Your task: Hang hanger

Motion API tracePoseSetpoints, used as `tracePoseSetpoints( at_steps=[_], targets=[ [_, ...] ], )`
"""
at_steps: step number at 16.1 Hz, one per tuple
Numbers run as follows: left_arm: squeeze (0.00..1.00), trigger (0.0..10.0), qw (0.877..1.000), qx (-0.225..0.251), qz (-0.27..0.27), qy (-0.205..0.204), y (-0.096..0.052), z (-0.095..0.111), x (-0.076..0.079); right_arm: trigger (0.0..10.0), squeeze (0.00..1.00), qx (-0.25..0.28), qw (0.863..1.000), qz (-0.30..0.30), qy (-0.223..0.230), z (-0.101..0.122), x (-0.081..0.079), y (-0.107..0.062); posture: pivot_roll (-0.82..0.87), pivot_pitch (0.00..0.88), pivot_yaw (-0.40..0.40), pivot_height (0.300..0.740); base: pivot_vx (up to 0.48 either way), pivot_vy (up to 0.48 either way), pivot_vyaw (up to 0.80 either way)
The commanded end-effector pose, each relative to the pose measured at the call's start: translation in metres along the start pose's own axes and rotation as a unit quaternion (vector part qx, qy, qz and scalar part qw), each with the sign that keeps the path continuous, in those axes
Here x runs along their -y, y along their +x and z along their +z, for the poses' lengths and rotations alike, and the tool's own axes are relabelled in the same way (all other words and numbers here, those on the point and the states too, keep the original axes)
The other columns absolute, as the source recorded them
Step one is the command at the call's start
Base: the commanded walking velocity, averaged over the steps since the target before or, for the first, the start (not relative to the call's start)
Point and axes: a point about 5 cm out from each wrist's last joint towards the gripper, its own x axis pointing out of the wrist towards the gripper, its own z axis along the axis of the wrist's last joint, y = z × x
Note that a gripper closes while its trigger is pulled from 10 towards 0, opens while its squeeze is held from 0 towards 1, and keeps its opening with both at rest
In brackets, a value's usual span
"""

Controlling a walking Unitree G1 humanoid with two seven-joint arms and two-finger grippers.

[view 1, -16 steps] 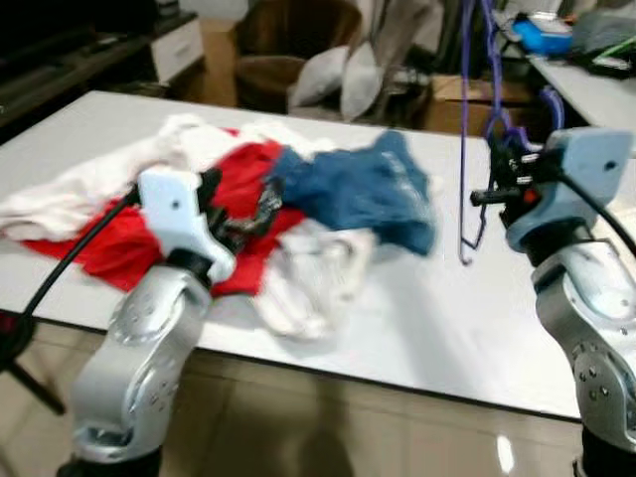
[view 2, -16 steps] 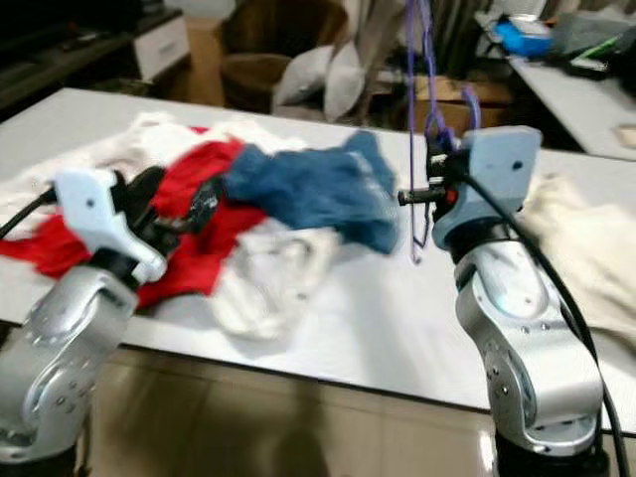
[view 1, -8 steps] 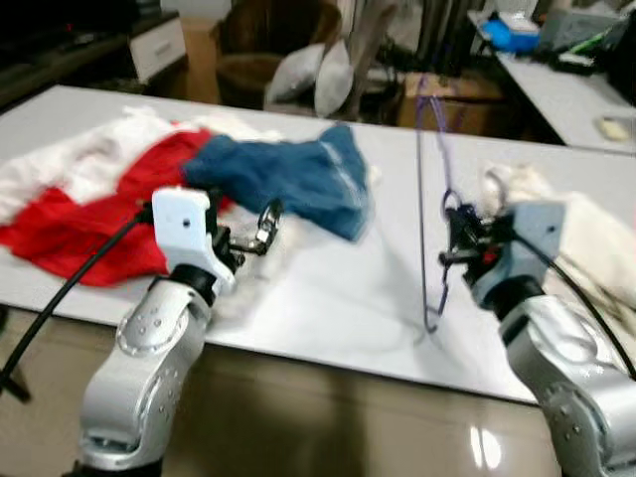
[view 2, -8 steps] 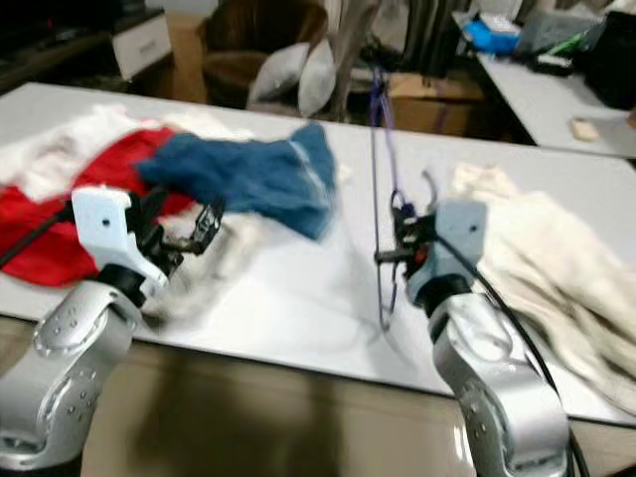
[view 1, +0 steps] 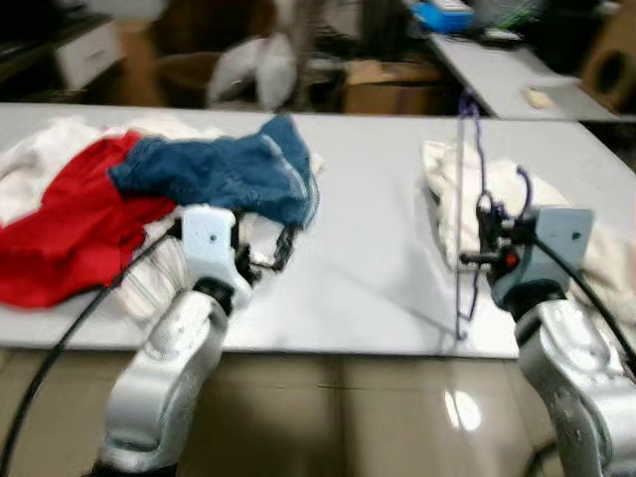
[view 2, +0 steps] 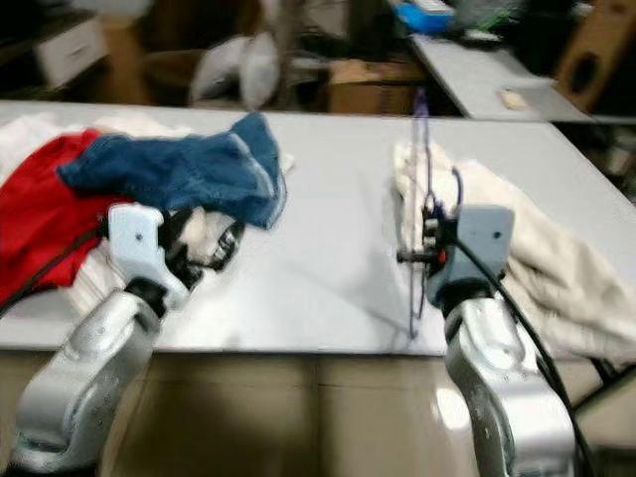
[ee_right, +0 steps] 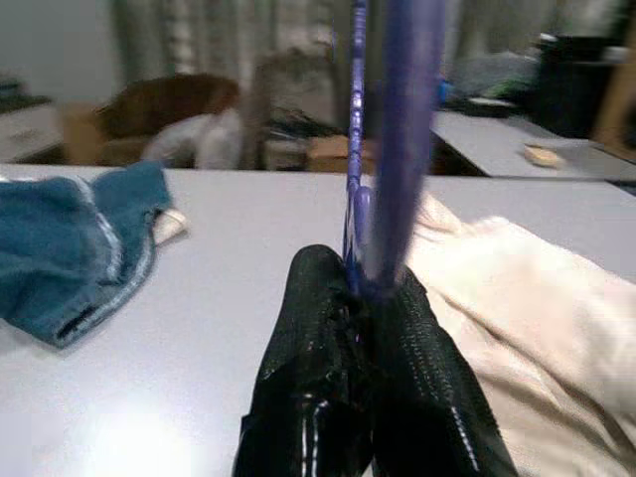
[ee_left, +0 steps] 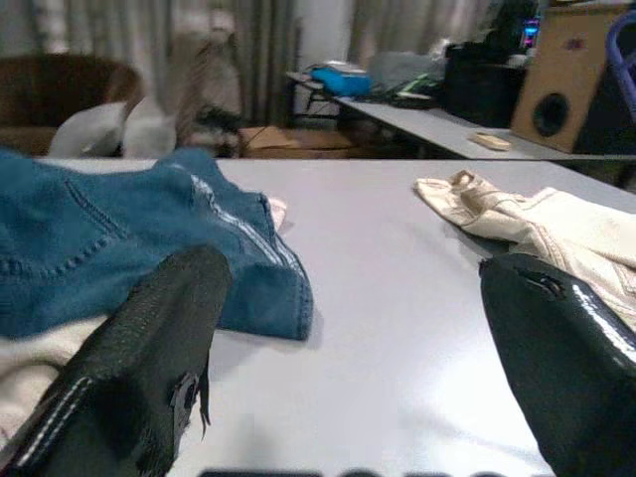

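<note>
No readable brands, labels or text anywhere; frames are soft with motion blur.

Left to right on the white rectangular table [view 1: 368, 189]: crumpled red cloth garment [view 1: 60, 224] at the left edge with white fabric under and beside it, then folded blue denim jeans [view 1: 224, 174] lying on top of that pile. Left gripper [view 1: 266, 253] hangs over the table just in front of the jeans, fingers [ee_left: 149, 368] spread wide apart, nothing between them. Bare tabletop in the middle. Right of centre, a cream cloth garment [view 2: 527, 234] is spread toward the right edge.

Right gripper [ee_right: 363, 328] is over the near right part of the table, just in front of the cream garment, fingers pressed together on a thin purple wire hanger [view 1: 467, 214]. The hanger is upright, off the table, one part rising above the gripper and one part hanging below it to near the table's front edge.

Background: brown armchair with pale cushions, cardboard boxes, a second white desk with clutter.

Versus 0.5 s ago: the whole view has swung right, so the clothes pile sits further left and more of the cream garment shows. Both grippers read the same: left spread, right clamped on the hanger.
</note>
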Motion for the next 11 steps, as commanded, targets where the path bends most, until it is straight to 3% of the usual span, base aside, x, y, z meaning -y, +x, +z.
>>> tracePoseSetpoints(
  at_steps=[1, 7, 8, 9, 11],
  targets=[
    [0.59, 10.0, 1.0, -0.002, 0.001, 0.004, 0.001, -0.002, 0.0, 10.0, 0.0, -0.003, 1.0, 0.008, 0.008, 0.003, 0.001, -0.003, -0.18, 0.0, 0.004, 0.74, 0.0, -0.446, -0.79],
    [0.58, 10.0, 1.0, 0.0, -0.001, 0.019, 0.001, -0.005, 0.003, 10.0, 0.0, 0.027, 0.999, 0.006, -0.028, 0.005, 0.005, 0.002, -0.17, 0.0, -0.011, 0.74, 0.0, -0.48, -0.79],
    [0.53, 10.0, 1.0, -0.004, -0.008, 0.022, 0.002, -0.006, 0.005, 10.0, 0.0, 0.04, 0.999, 0.017, -0.008, 0.01, 0.005, 0.003, -0.18, 0.0, -0.008, 0.74, 0.0, 0.0, -0.8],
    [0.46, 10.0, 1.0, -0.012, -0.006, 0.029, 0.003, -0.008, 0.006, 10.0, 0.0, 0.042, 0.999, 0.009, -0.016, 0.011, 0.006, 0.004, -0.18, 0.0, -0.005, 0.74, 0.0, 0.0, -0.79],
    [0.46, 10.0, 0.999, -0.012, -0.012, 0.031, 0.005, -0.008, 0.007, 10.0, 0.0, 0.008, 0.999, 0.037, 0.032, 0.005, 0.001, 0.005, -0.19, 0.0, 0.006, 0.74, 0.0, 0.0, -0.33]
  ],
)
